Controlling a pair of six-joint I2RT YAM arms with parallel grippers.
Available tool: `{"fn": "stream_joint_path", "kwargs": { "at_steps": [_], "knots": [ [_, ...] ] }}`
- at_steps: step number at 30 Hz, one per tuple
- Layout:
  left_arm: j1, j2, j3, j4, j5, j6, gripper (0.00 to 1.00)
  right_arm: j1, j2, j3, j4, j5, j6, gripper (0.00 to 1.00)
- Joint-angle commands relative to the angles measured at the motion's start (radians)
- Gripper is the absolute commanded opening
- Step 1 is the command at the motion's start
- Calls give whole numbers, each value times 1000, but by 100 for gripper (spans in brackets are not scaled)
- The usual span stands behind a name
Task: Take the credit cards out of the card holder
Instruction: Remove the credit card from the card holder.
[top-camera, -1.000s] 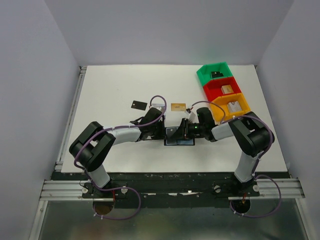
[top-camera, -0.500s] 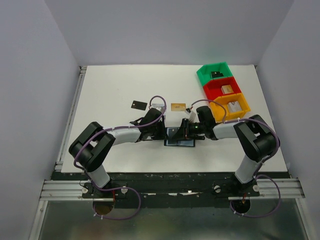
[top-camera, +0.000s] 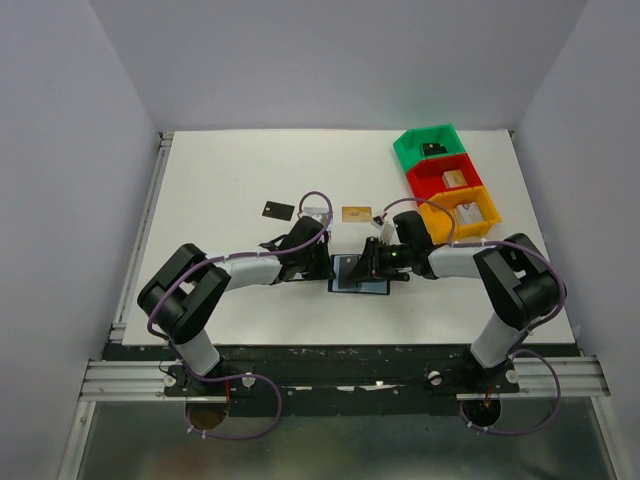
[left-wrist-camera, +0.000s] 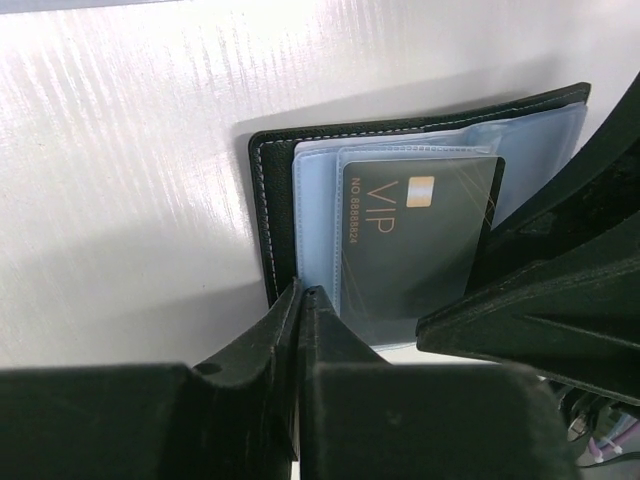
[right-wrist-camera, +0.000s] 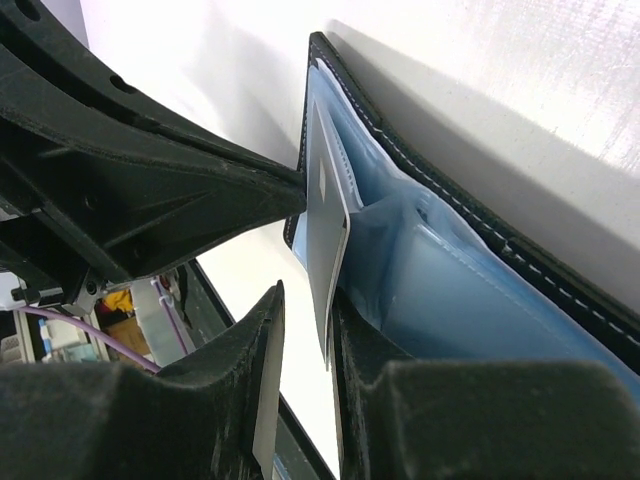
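Now my right gripper (right-wrist-camera: 308, 300) loosely brackets the wallet's (left-wrist-camera: 262, 200) card (right-wrist-camera: 328, 240); left gripper (left-wrist-camera: 300, 300) at nine o'clock, I can't tell its grip.

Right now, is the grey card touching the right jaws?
Touching: right wrist view shows the card against one jaw, a gap beside the other.

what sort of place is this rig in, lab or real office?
Probably a lab test cell: a white table boxed in by plain grey walls, robot arms bolted to a metal rail, coloured sorting bins.
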Motion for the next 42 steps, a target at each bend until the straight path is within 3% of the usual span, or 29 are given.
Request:
{"fn": "stream_joint_path", "kwargs": {
  "at_steps": [1, 4, 30, 39, 42],
  "knots": [
    [-1, 13, -10, -51, -30, 5, 6, 7, -40, 25, -41, 28, -28, 31],
    [-1, 18, -7, -59, -36, 2, 0, 7, -51, 29, -59, 36, -34, 31],
    [-3, 18, -19, -87, -62, -8, 0, -15, -134, 10, -156, 103, -65, 25],
    [-1, 9, -22, -98, -65, -2, 0, -30, -146, -1, -194, 154, -59, 12],
    [-1, 1, -36, -87, -67, -2, 0, -39, -155, -3, -229, 180, -60, 0]
  ]
}}
